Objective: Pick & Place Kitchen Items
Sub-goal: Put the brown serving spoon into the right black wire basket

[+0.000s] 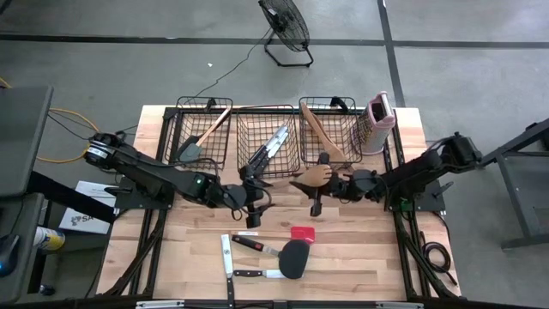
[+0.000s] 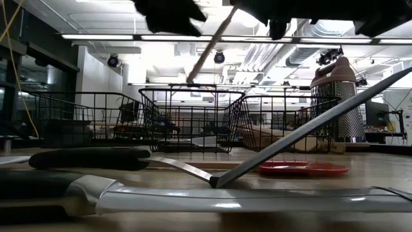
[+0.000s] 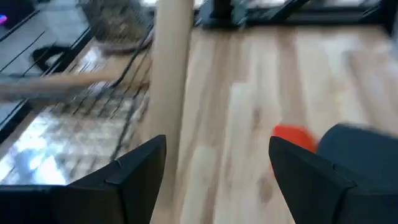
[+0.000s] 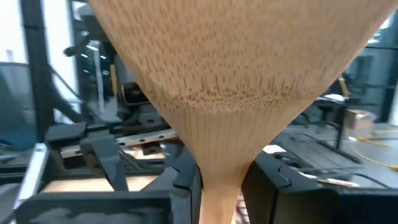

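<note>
Around my workspace
Three wire baskets (image 1: 268, 137) are lining the wooden surface (image 1: 360, 249), a box grater (image 1: 377, 123) standing beside them, a fan (image 1: 286, 27) sitting beyond.

Even, bright overhead light is falling on the wooden table (image 1: 343, 257) in the high view, casting only soft, short shadows under the arms. In the low view, ceiling strip lights (image 2: 129, 37) at twelve o'clock are glaring, while the near knife blade (image 2: 257, 200) at six o'clock is gleaming and lying out of focus. The left wrist view is smearing with motion blur. In the right wrist view, a wooden spoon (image 4: 230, 81) is filling the frame, sharply focused.
</note>
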### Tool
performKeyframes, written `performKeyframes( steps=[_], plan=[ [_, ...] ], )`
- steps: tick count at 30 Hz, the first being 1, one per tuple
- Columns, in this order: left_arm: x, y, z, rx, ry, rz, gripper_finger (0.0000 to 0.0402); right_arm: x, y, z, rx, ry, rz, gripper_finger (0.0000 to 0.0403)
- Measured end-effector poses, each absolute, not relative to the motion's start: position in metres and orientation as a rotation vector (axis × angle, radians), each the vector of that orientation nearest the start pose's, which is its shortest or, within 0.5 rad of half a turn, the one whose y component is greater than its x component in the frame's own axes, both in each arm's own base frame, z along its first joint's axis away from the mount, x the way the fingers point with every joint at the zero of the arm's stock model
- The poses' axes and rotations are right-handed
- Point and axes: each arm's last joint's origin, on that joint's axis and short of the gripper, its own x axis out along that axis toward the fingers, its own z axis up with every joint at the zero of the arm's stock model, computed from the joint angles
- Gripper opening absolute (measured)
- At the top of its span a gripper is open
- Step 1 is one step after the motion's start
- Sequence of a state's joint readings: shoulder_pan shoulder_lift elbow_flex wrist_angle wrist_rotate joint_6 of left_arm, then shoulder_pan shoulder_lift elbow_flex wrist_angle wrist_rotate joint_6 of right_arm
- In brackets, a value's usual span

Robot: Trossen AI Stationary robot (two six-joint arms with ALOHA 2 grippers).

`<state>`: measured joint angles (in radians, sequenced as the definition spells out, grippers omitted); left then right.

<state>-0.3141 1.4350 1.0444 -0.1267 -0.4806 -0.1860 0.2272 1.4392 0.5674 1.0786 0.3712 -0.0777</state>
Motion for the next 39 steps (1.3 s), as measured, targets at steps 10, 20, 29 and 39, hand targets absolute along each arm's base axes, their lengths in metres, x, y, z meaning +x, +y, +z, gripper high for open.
performKeyframes(
  steps=[10, 20, 29, 39],
  plan=[
    [0.295, -0.081, 0.283, -0.052, 0.499, 0.246, 0.0280, 0.247, 0.037, 0.269, -0.070, -0.150, -0.372, 0.0072],
    [0.294, -0.081, 0.283, -0.070, 0.497, 0.244, 0.0280, 0.223, 0.010, 0.288, -0.086, -0.133, -0.711, 0.0072],
    [0.293, -0.081, 0.282, -0.081, 0.514, 0.248, 0.0280, 0.224, -0.022, 0.272, -0.040, -0.022, -0.912, 0.0072],
    [0.293, -0.081, 0.281, -0.079, 0.521, 0.248, 0.0280, 0.225, -0.037, 0.297, -0.030, 0.131, -0.865, 0.0072]
  ],
)
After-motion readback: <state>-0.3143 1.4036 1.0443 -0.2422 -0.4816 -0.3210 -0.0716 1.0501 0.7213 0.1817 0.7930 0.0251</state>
